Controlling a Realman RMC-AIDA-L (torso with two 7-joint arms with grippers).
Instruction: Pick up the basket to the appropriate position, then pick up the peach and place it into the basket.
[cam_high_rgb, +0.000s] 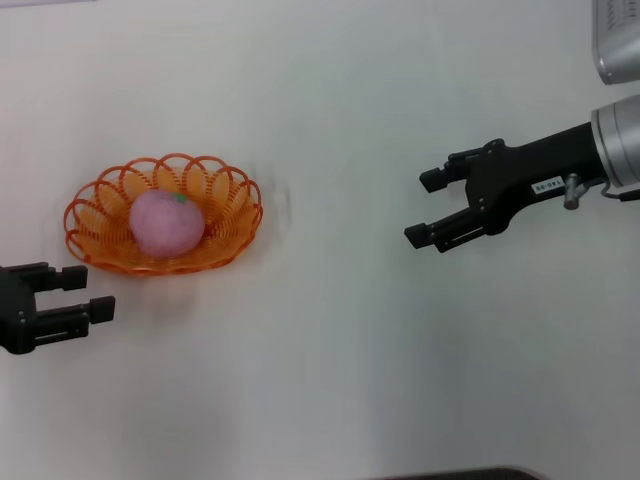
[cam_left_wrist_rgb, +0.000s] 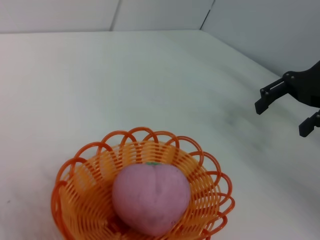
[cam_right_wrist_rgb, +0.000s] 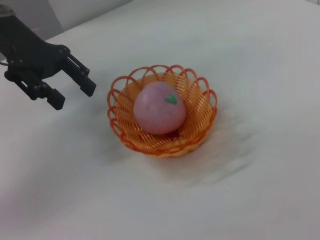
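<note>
Far left, left gripper (cam_high_rgb: 82, 294) low over the white table (cam_high_rgb: 330, 380), jaws spread wide, holding nothing, just beside the near rim of the basket. Next along, orange wire basket (cam_high_rgb: 165, 214), oval and shallow, looped scalloped rim, flat on the table. Inside it, the peach (cam_high_rgb: 167, 222): round, matte pink, small green spot on top. Well apart on the right, right gripper (cam_high_rgb: 427, 208), jaws parted, empty, pointing toward the basket.

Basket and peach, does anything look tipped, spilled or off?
Nothing stands out. The basket sits level on the table with the peach inside. The left gripper and right gripper are open, clear of it.
</note>
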